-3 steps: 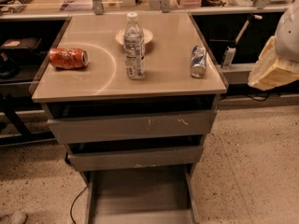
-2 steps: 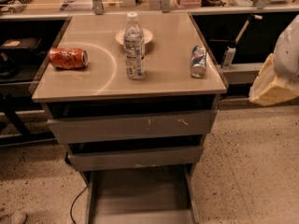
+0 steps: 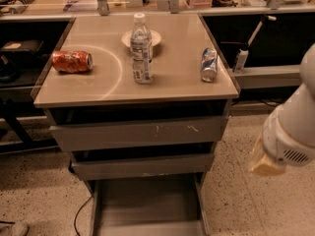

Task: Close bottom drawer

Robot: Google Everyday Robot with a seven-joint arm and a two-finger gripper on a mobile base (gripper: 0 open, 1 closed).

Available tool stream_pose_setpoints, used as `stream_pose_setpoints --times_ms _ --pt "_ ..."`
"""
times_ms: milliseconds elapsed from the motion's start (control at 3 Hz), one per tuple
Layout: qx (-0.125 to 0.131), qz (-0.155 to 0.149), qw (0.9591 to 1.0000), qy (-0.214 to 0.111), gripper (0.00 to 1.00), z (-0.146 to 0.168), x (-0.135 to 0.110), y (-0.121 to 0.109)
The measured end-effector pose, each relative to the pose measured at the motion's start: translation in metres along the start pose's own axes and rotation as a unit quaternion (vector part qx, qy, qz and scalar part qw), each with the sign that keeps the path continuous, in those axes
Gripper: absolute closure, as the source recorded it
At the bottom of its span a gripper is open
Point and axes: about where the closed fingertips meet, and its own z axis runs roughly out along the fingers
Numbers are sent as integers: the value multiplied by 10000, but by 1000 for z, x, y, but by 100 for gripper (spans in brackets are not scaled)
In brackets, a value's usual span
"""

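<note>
Grey cabinet, tan top [image 3: 172, 85]. Water bottle [image 3: 141, 50] upright near centre, white plate [image 3: 156, 35] just behind it. Red can [image 3: 72, 61] on its side at left. Blue can [image 3: 209, 64] lying near right edge. Three drawers in front: top drawer [image 3: 138, 132] widest, pale scratches, slightly out; middle drawer [image 3: 142, 166] slightly out; bottom drawer [image 3: 147, 205] pulled far out, shallow tray, low plain front at frame bottom. White arm [image 3: 295, 127] at right edge, gripper [image 3: 266, 162] tan, pointing down-left, beside the cabinet's right side, apart from the drawers. Speckled floor [image 3: 39, 191], black cable [image 3: 80, 215] at lower left.
</note>
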Motion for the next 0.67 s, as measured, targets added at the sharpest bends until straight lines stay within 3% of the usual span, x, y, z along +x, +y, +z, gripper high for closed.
stream_pose_setpoints --times_ms 333,667 --pt "-702 173 9968 331 100 83 24 38" --pt "-867 185 9951 429 100 95 33 51"
